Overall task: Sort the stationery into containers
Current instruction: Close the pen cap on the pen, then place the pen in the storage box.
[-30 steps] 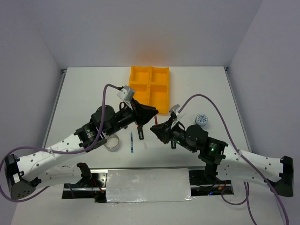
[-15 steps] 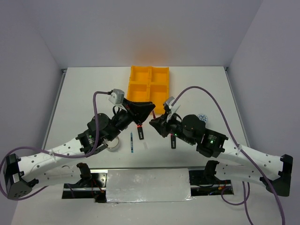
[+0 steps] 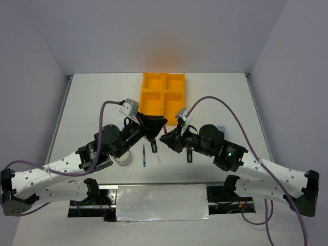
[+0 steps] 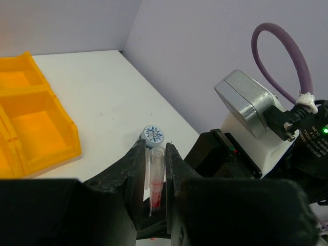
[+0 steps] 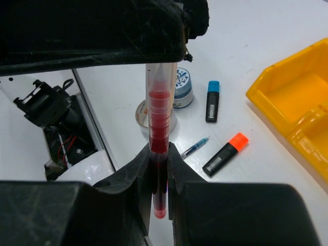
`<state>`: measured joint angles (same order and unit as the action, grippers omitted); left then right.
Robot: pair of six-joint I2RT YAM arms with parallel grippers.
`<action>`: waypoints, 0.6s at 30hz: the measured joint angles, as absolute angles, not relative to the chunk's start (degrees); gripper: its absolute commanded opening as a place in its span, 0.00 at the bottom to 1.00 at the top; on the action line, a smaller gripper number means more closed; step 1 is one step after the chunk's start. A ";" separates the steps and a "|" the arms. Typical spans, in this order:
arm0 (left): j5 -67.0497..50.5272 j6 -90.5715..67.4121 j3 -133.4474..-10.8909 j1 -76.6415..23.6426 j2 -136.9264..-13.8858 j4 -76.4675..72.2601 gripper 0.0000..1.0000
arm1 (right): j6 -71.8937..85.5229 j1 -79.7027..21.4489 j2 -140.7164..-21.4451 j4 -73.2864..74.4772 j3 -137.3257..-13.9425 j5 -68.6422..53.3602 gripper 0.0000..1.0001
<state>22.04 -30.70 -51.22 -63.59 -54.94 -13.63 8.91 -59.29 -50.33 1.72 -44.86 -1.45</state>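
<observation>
Over the middle of the table, just on the near side of the tray (image 3: 145, 87), the left gripper (image 3: 162, 123) and the right gripper (image 3: 163, 137) are tip to tip, much as they were a second earlier. The dark red pen (image 5: 159, 148) is held off the table between the two. The right fingers (image 5: 139, 169) are clamped on its lower part, and in the left wrist view the left fingers (image 4: 137, 169) are pressed to either side of it. A handover is judged to be in progress, with neither side seen to have let go. No stationery is seen in the compartments that show, so the sorting is judged barely begun.

The teal pen (image 3: 144, 155), blue highlighter (image 3: 154, 145), orange highlighter (image 3: 188, 155) and tape ring (image 3: 122, 159) lie toward the near edge.

From above, the dark red pen is almost wholly covered by the grippers. Its upper end is lost under the left gripper in the right wrist view. One roll (image 3: 221, 128) toward the right edge is largely masked by the right arm, and the pink highlighter cannot be found.
</observation>
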 measured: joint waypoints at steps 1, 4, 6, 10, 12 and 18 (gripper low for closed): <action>21.78 -30.06 -52.12 -63.75 -54.96 -11.88 0.32 | 9.15 -59.27 -50.28 1.08 -44.45 -2.00 0.00; 20.40 -29.17 -53.69 -64.14 -55.11 -7.66 0.55 | 9.89 -59.27 -50.30 -0.82 -44.23 -2.57 0.00; 20.16 -29.43 -53.58 -65.19 -55.46 -4.91 0.77 | 10.17 -59.27 -50.13 -3.11 -44.34 -2.04 0.00; 24.86 -30.68 -54.15 -64.60 -54.87 -0.80 0.99 | 10.90 -59.22 -51.42 -2.90 -44.25 -1.30 0.00; 28.45 -32.56 -55.70 -64.82 -54.11 4.21 0.99 | 11.09 -59.24 -53.47 -3.99 -44.42 -0.67 0.00; 41.45 -40.82 -64.84 -65.69 -50.30 21.85 0.99 | 12.60 -51.79 -62.28 -7.92 -44.80 -2.24 0.00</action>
<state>41.45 -40.82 -64.84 -65.69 -50.30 21.85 12.60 -51.79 -62.28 -7.92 -44.80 -2.24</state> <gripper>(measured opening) 0.993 0.189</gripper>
